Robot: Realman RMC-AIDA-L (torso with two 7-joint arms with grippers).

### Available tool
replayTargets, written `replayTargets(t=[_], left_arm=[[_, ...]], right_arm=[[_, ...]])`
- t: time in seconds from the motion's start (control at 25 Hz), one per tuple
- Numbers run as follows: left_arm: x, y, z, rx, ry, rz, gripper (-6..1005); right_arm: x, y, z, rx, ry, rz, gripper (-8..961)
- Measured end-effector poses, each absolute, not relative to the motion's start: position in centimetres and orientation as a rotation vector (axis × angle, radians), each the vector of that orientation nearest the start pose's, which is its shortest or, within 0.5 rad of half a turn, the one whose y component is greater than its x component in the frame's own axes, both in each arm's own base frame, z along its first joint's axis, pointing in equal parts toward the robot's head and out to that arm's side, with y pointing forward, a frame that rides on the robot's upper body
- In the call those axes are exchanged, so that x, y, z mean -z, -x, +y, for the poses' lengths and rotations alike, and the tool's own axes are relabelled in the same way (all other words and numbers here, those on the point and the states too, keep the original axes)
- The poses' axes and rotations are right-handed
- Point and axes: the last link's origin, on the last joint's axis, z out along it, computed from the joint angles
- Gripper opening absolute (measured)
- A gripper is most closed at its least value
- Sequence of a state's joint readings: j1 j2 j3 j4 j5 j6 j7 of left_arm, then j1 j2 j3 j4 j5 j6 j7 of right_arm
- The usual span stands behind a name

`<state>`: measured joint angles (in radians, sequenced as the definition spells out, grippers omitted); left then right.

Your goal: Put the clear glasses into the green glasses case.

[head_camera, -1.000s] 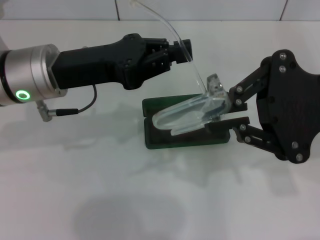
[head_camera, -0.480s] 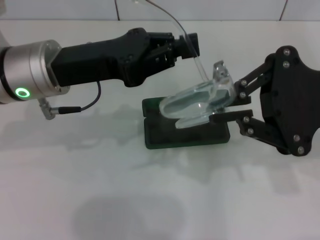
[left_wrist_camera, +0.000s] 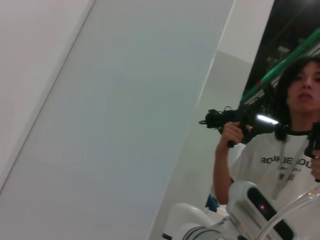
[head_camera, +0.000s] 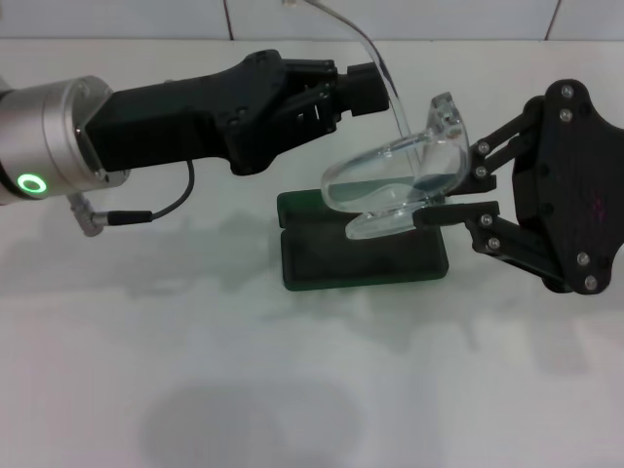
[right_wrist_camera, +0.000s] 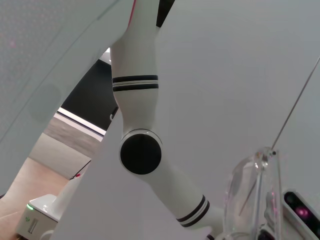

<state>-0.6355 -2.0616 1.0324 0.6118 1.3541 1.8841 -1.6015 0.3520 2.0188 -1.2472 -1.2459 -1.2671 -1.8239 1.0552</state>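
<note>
Clear glasses [head_camera: 400, 180]: held up in the air in my right hand, above the open case, not yet inside it.
Right hand [head_camera: 458, 195]: coming in from 3 o'clock, closed on the frame's end piece, one finger above and one below; the front of the frame tips up and leans toward 9 o'clock.
Left hand [head_camera: 375, 88]: reaching across from 9 o'clock, shut, its fingertips pressing against one clear arm of the glasses partway along; that arm sweeps up and back toward 12 o'clock, unfolded from the frame.
Green glasses case [head_camera: 363, 255]: lying open and flat on the white bench [head_camera: 195, 370], directly under the glasses, dark lining facing up, hinge running across the middle from 9 to 3 o'clock as far as I can tell.
Done so far: as I read it, the glasses are lifted and brought over the case, and the case is already open.
Left to do: I judge the raised arm must be folded in, then the frame lowered into the lining and let go; closing the lid may follow.
Look of the glasses: colourless see-through plastic, squarish lenses, thin curved arms; the second arm seems folded beneath the frame, though I cannot be sure.
Wrist views: mostly wall and room; only a bit of the clear glasses [right_wrist_camera: 255, 200] shows in each.
</note>
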Motion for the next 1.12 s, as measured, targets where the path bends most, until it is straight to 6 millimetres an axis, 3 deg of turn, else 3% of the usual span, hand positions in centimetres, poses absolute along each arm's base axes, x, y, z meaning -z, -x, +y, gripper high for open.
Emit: replayTargets(t=[0.56, 1.12], left_arm=[[-1.8, 14.4, 31.3, 1.641, 2.916, -0.498, 57], [-1.1, 16.0, 32.8, 1.475, 2.831, -0.609, 56]], right_arm=[[-5.8, -13.1, 27.2, -1.204, 2.651, -0.8, 57], [-5.8, -12.9, 26.7, -1.233, 2.662, -0.829, 57]])
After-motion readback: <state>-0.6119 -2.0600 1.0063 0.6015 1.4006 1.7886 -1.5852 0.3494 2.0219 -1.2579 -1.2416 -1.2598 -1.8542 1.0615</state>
